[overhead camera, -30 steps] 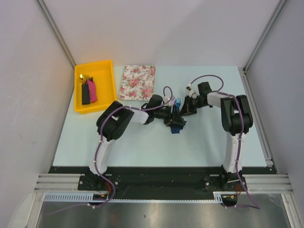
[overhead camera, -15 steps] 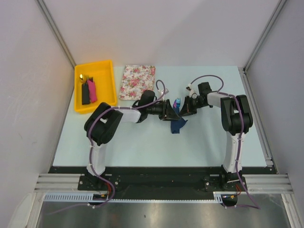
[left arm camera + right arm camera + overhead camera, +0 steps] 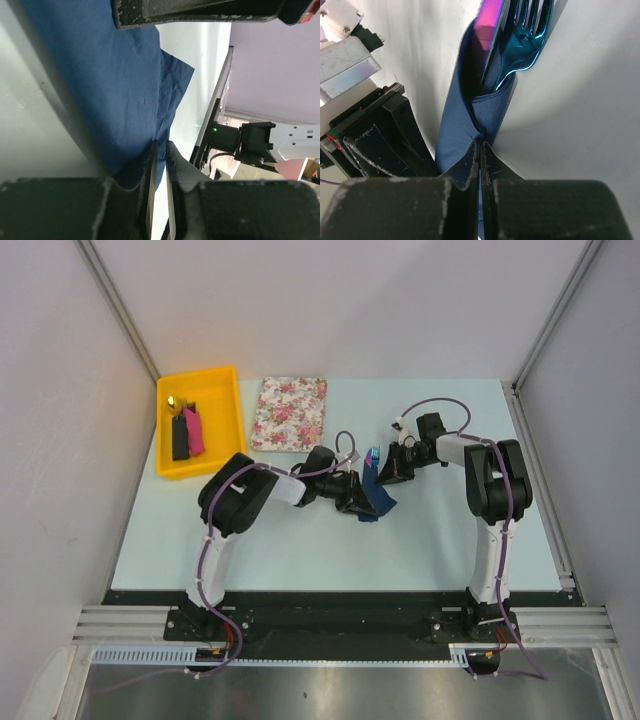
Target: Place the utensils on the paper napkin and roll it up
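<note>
The dark navy paper napkin (image 3: 377, 500) lies folded mid-table with the utensils (image 3: 374, 454) poking out of its far end. In the right wrist view a shiny blue fork (image 3: 525, 35) and a purple-pink utensil (image 3: 490, 25) sit inside the napkin's fold (image 3: 462, 125). My right gripper (image 3: 479, 144) is shut, pinching that fold at its near end. My left gripper (image 3: 357, 496) is at the napkin's left side. Its jaws (image 3: 161, 150) stand a narrow slit apart at the napkin's loose edge (image 3: 172, 90), with pale table showing through the slit.
A yellow bin (image 3: 200, 373) at the back left holds a black and a pink napkin roll with cutlery. A pink-and-white floral mat (image 3: 290, 413) lies beside it. The two wrists are close together over the napkin.
The left gripper pulled back to the left, then returned to the napkin's left side, and its jaws narrowed to a slit. The right gripper stayed shut on the fold.
</note>
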You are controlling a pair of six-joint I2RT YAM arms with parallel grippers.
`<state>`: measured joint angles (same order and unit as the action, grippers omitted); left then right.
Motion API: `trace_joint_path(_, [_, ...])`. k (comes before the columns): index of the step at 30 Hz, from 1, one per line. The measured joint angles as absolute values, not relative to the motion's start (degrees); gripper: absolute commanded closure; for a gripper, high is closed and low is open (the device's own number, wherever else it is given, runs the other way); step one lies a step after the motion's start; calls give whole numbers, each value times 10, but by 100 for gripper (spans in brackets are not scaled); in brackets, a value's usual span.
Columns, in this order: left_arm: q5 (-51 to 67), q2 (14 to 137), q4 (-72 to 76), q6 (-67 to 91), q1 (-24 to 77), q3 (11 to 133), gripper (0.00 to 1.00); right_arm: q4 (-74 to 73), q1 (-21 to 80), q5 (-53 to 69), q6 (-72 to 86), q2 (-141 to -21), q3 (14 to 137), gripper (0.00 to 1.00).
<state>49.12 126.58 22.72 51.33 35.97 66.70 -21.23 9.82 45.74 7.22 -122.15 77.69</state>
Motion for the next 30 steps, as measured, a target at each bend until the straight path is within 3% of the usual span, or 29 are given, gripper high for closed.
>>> trace_joint_path(8, [507,1278,242,525,356,669,90,-212,96,456,72,-1221,777,100])
trace_joint_path(10, [508,1280,243,526,354,669,93,-213,95,457,73,-1221,777,94])
trace_joint_path(11, [509,1280,243,526,354,669,94,-213,95,457,74,-1221,777,86])
trace_joint_path(14, [510,1281,245,526,354,669,96,-219,92,458,78,-1221,782,80])
trace_joint_path(22, [513,1283,248,526,354,670,100,-218,70,429,100,-1189,794,80])
trace_joint_path(30, [514,1283,249,525,354,670,100,-133,98,479,212,-1158,765,84])
